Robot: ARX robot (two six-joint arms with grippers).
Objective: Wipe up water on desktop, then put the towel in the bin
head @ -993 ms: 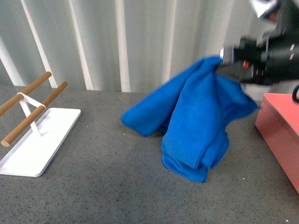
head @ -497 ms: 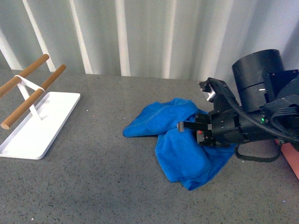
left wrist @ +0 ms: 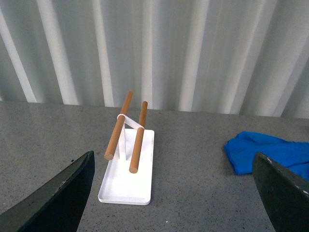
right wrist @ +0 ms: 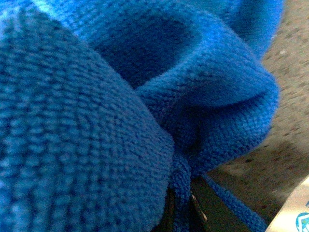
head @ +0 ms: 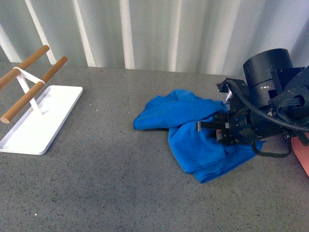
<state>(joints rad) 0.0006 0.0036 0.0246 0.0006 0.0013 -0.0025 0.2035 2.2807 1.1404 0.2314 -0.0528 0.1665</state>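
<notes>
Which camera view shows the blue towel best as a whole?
The front view: the whole towel lies spread on the desktop, with the right gripper on it. The left wrist view catches only one end at its edge; the right wrist view shows only close-up folds.

The blue microfibre towel (head: 193,140) lies on the grey stone tabletop (head: 106,183), between the white wooden-barred tray (head: 29,135) at left and the pink rectangular bin (head: 303,155) at right.
</notes>
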